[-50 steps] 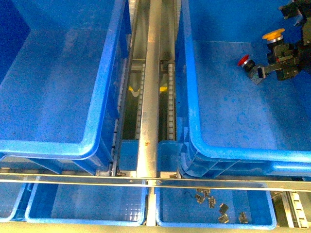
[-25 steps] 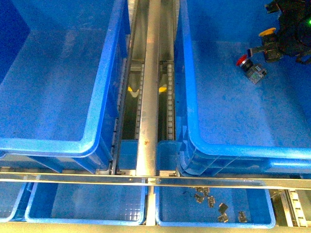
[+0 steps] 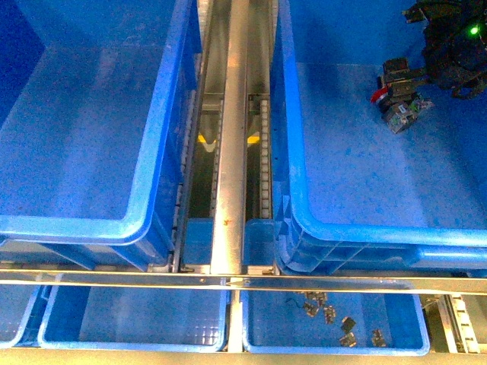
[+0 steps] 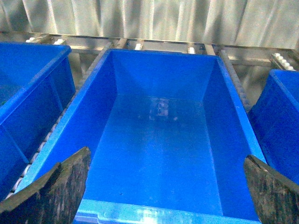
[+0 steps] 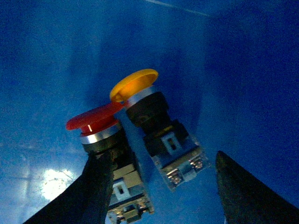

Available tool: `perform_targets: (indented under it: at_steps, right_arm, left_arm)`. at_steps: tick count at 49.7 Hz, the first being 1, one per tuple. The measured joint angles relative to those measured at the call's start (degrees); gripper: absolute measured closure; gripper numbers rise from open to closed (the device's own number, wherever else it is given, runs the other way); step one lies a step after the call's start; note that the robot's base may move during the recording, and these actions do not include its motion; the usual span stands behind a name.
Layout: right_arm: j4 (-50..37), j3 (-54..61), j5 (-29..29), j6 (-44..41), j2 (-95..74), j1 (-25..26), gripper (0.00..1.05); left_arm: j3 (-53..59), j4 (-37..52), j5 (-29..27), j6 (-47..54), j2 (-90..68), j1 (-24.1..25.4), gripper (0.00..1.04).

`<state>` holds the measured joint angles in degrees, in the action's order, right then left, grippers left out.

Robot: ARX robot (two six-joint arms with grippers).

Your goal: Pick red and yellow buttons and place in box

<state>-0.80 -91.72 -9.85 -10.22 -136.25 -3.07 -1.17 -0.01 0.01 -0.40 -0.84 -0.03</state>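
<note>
Starting at my left, the left gripper (image 4: 163,186) hangs over a large deep bright-blue plastic bin with a thick rolled rim (image 4: 70,119); my two dark left fingers (image 4: 56,186) stand wide apart with nothing between them, parked out of the way, I'd judge, since the work is on the other side. Moving across the front view, that bin (image 3: 156,152) sits beside a long grey metal rail (image 3: 236,114) that splits the scene, and below it lie two shallow blue trays (image 3: 133,346), the right one holding a few small grey metal clips (image 3: 335,319). On to the second deep blue bin (image 3: 293,152), where my right gripper (image 3: 399,84) works at the far corner. Through the right wrist camera I count two push buttons, lying side by side on the bin floor: one red mushroom-capped push button on a black-and-grey switch body (image 5: 93,122) and one yellow-orange-capped push button of the same build (image 5: 134,84). My right gripper (image 5: 159,186) has its fingers (image 5: 98,186) spread to either side of the pair, clamped on nothing, though one finger looks to overlap the red button's body. Both buttons are already down inside the box, so I read this as the drop made.
</note>
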Motion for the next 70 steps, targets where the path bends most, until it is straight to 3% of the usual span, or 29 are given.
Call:
perform_targets:
  at_steps: [6, 18, 25, 34, 37, 46, 47, 50, 54, 57, 70]
  right_arm:
    - [-6.29, 6.14, 0.92, 0.79, 3.48, -0.09, 0.05]
    - [-18.01, 27.5, 3.67, 7.39, 20.15, -2.8, 0.06]
    - [-22.05, 40.83, 2.38, 13.07, 34.49, -5.4, 0.06]
    - [-20.17, 56.28, -4.07, 24.11, 51.34, -8.26, 0.06]
    - [-15.69, 62.51, -9.64, 32.22, 60.5, -9.57, 0.06]
    - [-13.53, 64.94, -13.2, 40.79, 67.95, -10.16, 0.06]
    - [-14.95, 65.33, -12.48, 40.19, 67.71, -10.03, 0.07]
    - [-30.64, 70.16, -5.01, 33.53, 66.29, -8.79, 0.17]
    - [-44.96, 76.28, -0.37, 24.72, 65.96, -7.78, 0.29]
    - [-50.77, 78.88, 0.61, 18.88, 67.67, -7.02, 0.38]
    - [-49.83, 84.06, 3.37, 11.78, 76.96, -3.72, 0.79]
  left_arm:
    - [0.0, 0.0, 0.0, 0.0, 0.0, 0.0, 0.08]
    - [0.0, 0.0, 0.0, 0.0, 0.0, 0.0, 0.08]
    - [0.0, 0.0, 0.0, 0.0, 0.0, 0.0, 0.08]
    - [0.0, 0.0, 0.0, 0.0, 0.0, 0.0, 0.08]
    - [0.0, 0.0, 0.0, 0.0, 0.0, 0.0, 0.08]
    - [0.0, 0.0, 0.02, 0.0, 0.0, 0.0, 0.08]
    - [0.0, 0.0, 0.02, 0.0, 0.0, 0.0, 0.08]
    - [0.0, 0.0, 0.0, 0.0, 0.0, 0.0, 0.08]
    - [0.0, 0.0, 0.0, 0.0, 0.0, 0.0, 0.08]
    - [0.0, 0.0, 0.0, 0.0, 0.0, 0.0, 0.08]
    - [0.0, 0.0, 0.0, 0.0, 0.0, 0.0, 0.08]
